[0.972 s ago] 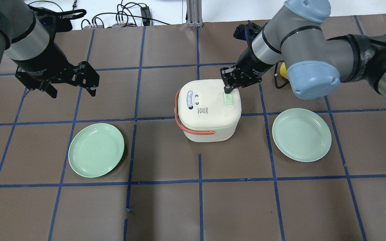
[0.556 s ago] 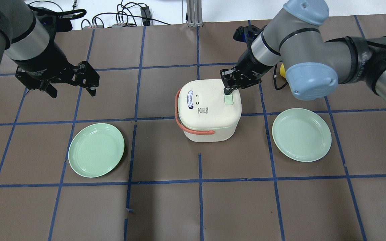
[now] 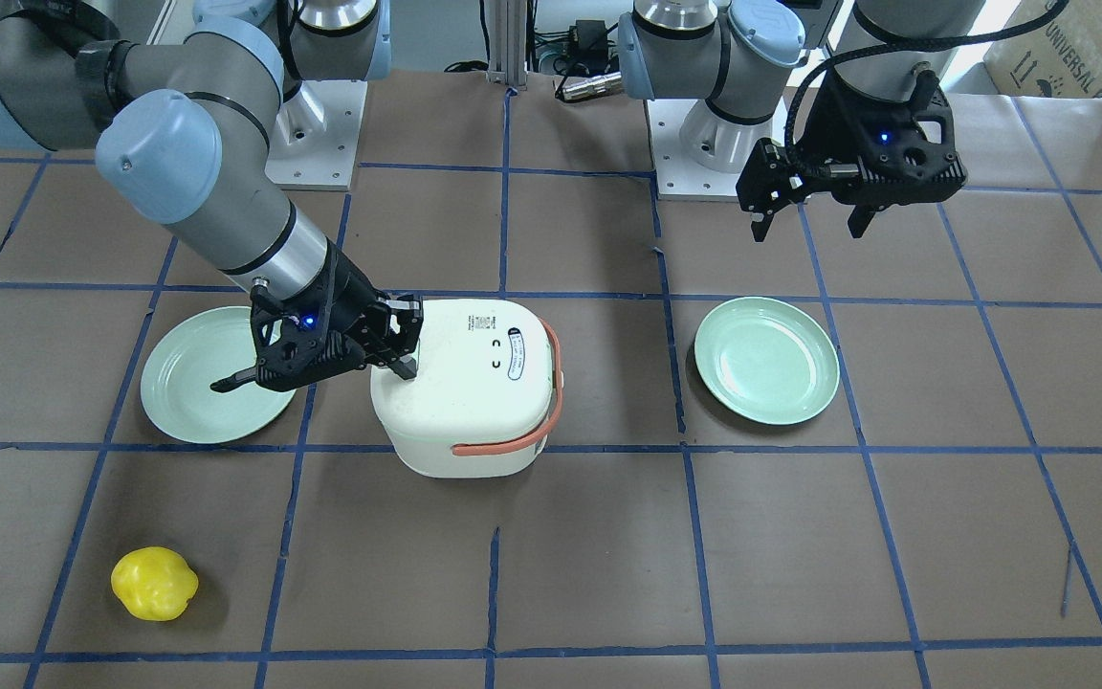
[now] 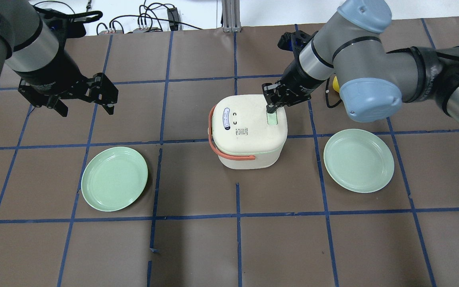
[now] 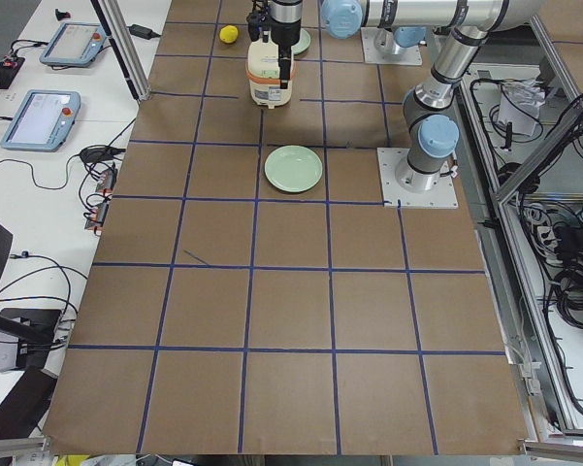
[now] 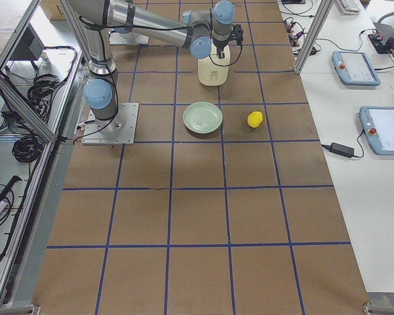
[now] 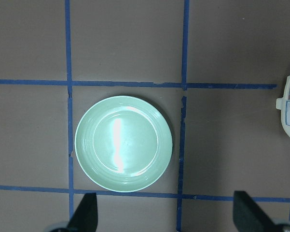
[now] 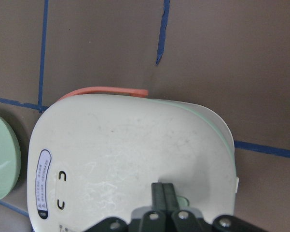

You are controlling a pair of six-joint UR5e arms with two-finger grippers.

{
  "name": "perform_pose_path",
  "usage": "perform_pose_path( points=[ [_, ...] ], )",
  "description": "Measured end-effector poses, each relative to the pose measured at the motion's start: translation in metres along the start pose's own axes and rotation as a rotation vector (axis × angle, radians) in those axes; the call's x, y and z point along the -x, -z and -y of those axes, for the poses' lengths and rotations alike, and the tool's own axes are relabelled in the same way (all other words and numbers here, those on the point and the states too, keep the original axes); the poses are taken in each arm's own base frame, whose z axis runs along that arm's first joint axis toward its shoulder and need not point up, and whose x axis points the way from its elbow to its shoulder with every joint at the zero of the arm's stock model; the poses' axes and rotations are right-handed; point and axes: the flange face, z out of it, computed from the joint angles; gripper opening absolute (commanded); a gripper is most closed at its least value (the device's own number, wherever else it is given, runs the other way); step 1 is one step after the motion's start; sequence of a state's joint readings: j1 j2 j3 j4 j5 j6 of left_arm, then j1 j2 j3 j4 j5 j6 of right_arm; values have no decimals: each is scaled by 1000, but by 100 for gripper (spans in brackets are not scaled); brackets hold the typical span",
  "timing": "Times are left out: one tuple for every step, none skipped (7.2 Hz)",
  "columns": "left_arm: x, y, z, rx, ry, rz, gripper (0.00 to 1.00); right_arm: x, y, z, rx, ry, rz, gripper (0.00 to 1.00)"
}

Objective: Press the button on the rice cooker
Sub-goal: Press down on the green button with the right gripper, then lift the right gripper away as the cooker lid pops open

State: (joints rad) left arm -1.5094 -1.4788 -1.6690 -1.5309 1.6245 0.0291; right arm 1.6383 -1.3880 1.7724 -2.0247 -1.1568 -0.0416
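Note:
The white rice cooker point(image 4: 245, 135) with a salmon-orange handle stands lid closed at the table's middle. It also shows in the front view point(image 3: 474, 392) and the right wrist view point(image 8: 125, 159). A mint green button point(image 4: 271, 118) sits on the lid's right side. My right gripper point(image 4: 271, 109) is shut, and its joined fingertips rest on the far end of that button; in the right wrist view point(image 8: 162, 186) they hide most of it. My left gripper point(image 4: 84, 107) is open and empty, hovering over the table at the back left, far from the cooker.
Two pale green round plates lie on the table, one point(image 4: 114, 178) left of the cooker and one point(image 4: 358, 160) right of it. A yellow fruit-like object point(image 3: 154, 583) lies beyond the right arm. Cables run along the far table edge point(image 4: 153, 22).
My right gripper's tip has pushed down slightly on the green button, which now shows smaller beneath it. The cooker has barely shifted. The left arm has not moved.

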Motion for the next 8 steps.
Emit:
perform_pose_path(
  points=[
    [0, 0, 0, 0, 0, 0, 100, 6, 13, -6, 1, 0, -4, 58],
    [0, 0, 0, 1, 0, 0, 100, 12, 29, -17, 19, -5, -12, 99],
    [0, 0, 0, 1, 0, 0, 100, 19, 47, -30, 27, -4, -35, 100],
    [0, 0, 0, 1, 0, 0, 100, 23, 63, -44, 36, -5, -66, 100],
    [0, 0, 0, 1, 0, 0, 100, 28, 78, -56, 43, -7, -89, 99],
    [0, 0, 0, 1, 0, 0, 100, 31, 95, -64, 29, -4, -127, 98],
    [0, 0, 0, 1, 0, 0, 100, 31, 113, -67, 2, -1, -188, 97],
    [0, 0, 0, 1, 0, 0, 100, 29, 130, -69, -25, -7, -230, 97]
  ],
)
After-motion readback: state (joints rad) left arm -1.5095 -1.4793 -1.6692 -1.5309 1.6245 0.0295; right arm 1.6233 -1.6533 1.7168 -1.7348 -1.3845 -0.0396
